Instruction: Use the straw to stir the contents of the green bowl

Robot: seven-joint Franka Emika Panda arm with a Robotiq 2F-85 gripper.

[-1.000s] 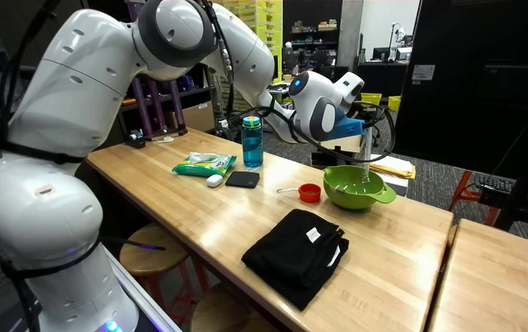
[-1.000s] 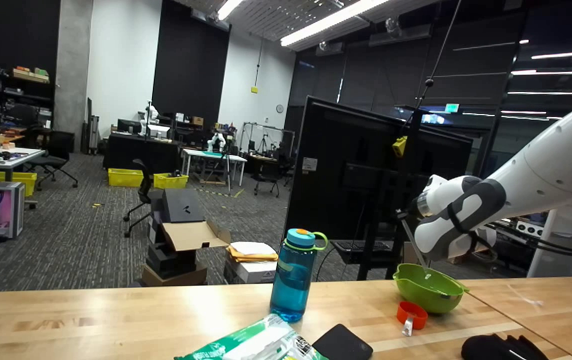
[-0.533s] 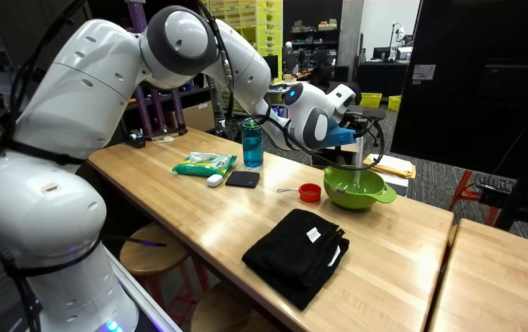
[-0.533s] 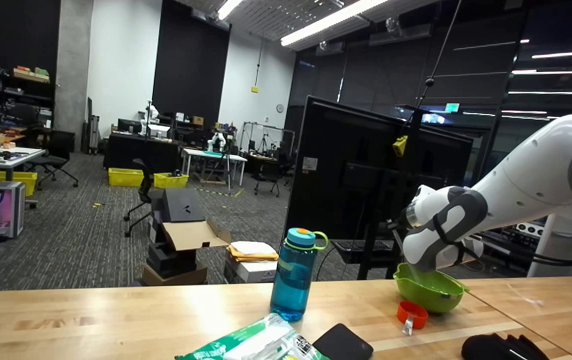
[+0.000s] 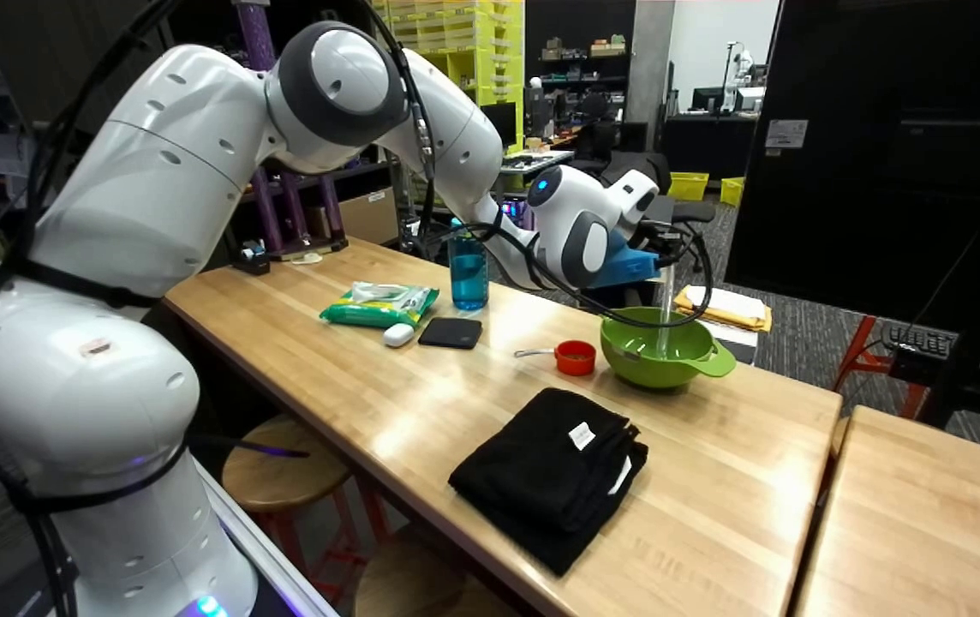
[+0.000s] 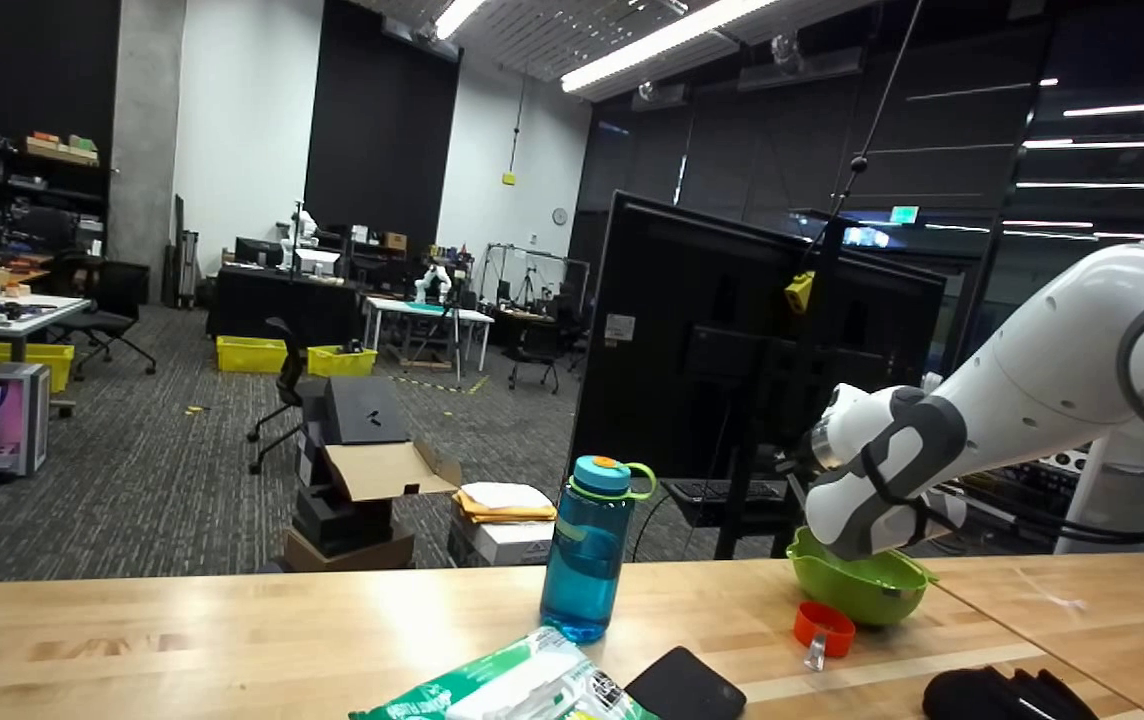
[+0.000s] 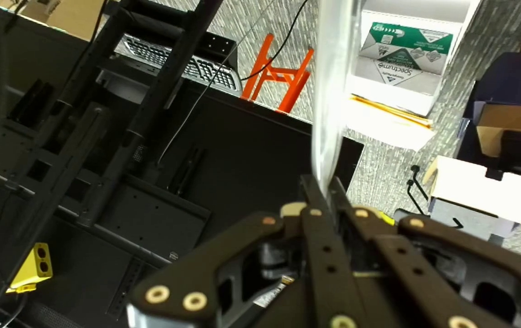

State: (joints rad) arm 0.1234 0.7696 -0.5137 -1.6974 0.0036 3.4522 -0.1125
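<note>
Gripper (image 7: 323, 184) pinching clear straw (image 7: 332, 100), lower end down in grn bowl (image 5: 648, 372). Red cup (image 5: 575, 362) just beside bowl on tbl (image 5: 713, 488); folded blk cloth (image 5: 533, 480) nr, blue btl (image 5: 469, 276) well apart.

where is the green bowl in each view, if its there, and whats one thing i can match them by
In an exterior view: the green bowl sits right of centre, beyond the folded black cloth.
In an exterior view: the green bowl is at lower right, behind the red cup.
In the wrist view: not in the picture.
Shared landmark: the stack of white and orange paper, in all three.
</note>
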